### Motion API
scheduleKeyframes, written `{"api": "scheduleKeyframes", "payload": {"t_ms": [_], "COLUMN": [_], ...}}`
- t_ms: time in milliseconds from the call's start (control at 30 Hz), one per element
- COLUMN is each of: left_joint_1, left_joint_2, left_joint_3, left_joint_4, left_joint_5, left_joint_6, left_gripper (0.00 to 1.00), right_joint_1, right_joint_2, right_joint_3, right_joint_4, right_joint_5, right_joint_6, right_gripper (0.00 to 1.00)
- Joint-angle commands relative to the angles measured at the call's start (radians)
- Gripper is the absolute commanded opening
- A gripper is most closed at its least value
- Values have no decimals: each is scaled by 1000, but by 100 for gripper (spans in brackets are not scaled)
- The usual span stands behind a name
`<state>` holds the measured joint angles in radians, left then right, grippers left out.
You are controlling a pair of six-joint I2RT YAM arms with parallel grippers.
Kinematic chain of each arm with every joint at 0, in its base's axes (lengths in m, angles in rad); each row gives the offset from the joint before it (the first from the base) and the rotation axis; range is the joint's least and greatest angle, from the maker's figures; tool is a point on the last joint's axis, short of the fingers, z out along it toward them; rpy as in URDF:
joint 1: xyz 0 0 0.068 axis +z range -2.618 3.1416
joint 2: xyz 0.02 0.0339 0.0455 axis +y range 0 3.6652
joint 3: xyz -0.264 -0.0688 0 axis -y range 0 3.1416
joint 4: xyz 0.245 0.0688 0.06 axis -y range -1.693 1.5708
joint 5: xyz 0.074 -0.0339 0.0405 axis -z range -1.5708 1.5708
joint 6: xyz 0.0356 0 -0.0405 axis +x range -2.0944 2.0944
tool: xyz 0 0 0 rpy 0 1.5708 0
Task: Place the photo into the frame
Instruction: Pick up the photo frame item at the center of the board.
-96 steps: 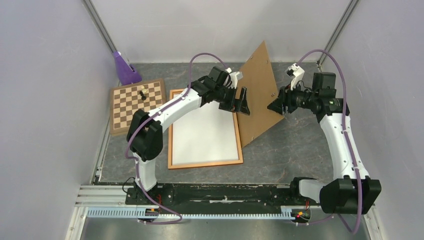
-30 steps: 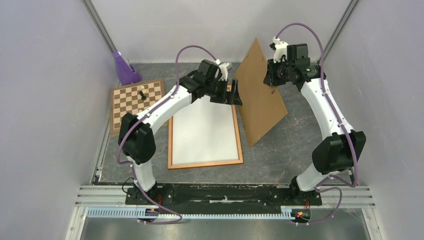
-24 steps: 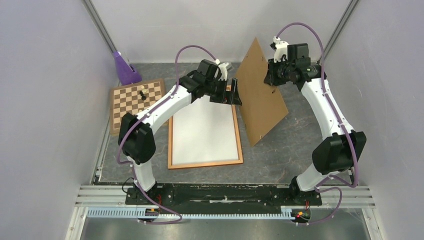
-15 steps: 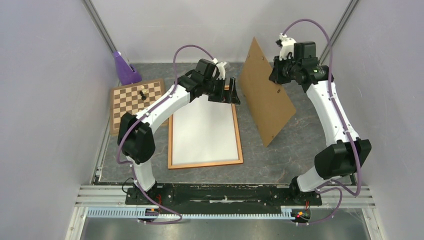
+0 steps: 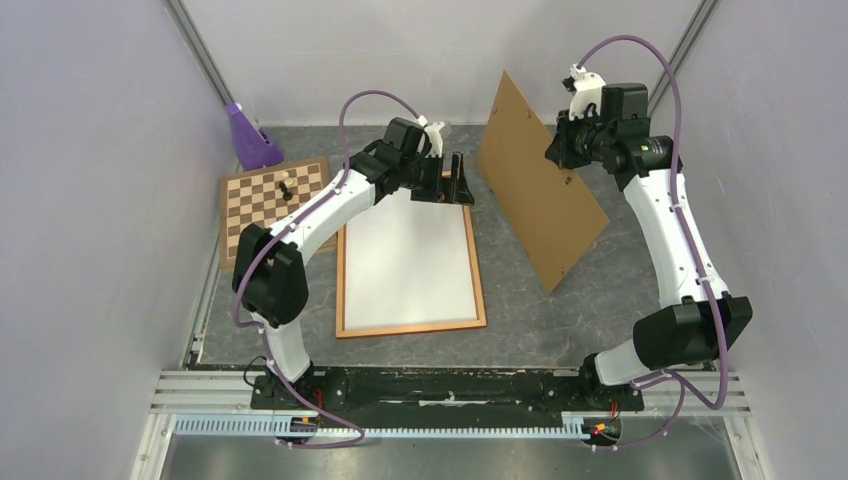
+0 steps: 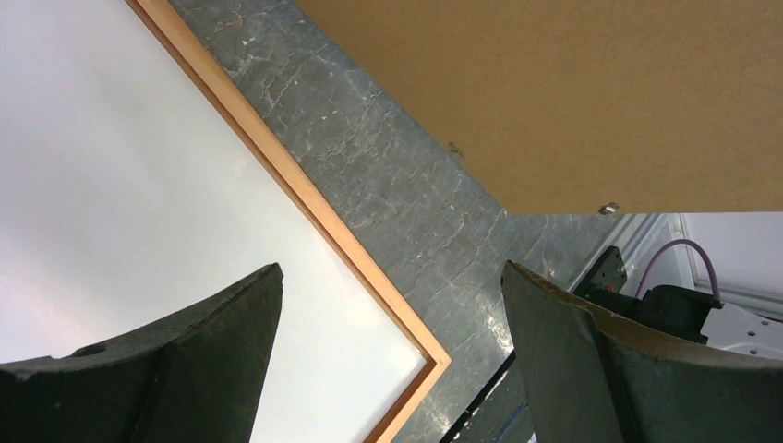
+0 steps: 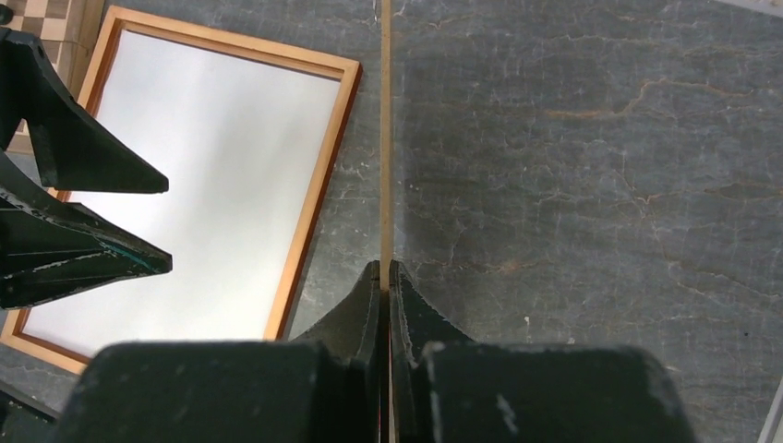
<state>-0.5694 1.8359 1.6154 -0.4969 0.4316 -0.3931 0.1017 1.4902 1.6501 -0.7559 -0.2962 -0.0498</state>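
Grey mottled stone-look surface (image 5: pixel 560 310) between pale walls carries the thin-railed rectangular frame of orange-brown wood (image 5: pixel 410 327), lying flat left of centre. Filling it is what I take to be the photo (image 5: pixel 405 265), a plain white rectangular sheet, most likely face down with its white back up (no printed side shows, so that is a reading, not a certainty). The right pincer (image 7: pixel 386 272) is clamped tight on the edge of the plain brown hardboard backing panel (image 5: pixel 535 190). It holds the panel on edge and tilted, apart from the frame on its right, presumably to keep the opening free. The left pincer (image 6: pixel 391 269) hangs wide open over the frame's far right corner, gripping nothing, well placed to steady the photo or a rail. Laying the backing panel over the photo looks like the next step.
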Motion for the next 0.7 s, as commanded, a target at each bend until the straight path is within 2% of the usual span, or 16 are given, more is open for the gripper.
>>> {"api": "scheduleKeyframes", "payload": {"t_ms": [0,233,400,567,667], "left_joint_1": [1,46,90,133,149], "left_joint_2": [-48,-59,-84,-64,-72], "left_joint_3": [-14,-114,-253,-386,-430], "left_joint_4": [63,253,568,939,1018], "left_joint_5": [30,113,235,372,374], "left_joint_6": [27,-7,-69,-257,-256], "left_gripper": [94,95,96,95,93], "right_joint_1": [1,0,0,0,0], "right_joint_2": [-55,-63,-61,-70,-78], "right_joint_3": [27,110,194,268,282], "right_joint_4": [94,114,129,167,203], "right_joint_5": [-21,-73,-112,-198,-246], "right_joint_6": [0,48,98,172,221], "right_gripper": [0,0,0,0,0]}}
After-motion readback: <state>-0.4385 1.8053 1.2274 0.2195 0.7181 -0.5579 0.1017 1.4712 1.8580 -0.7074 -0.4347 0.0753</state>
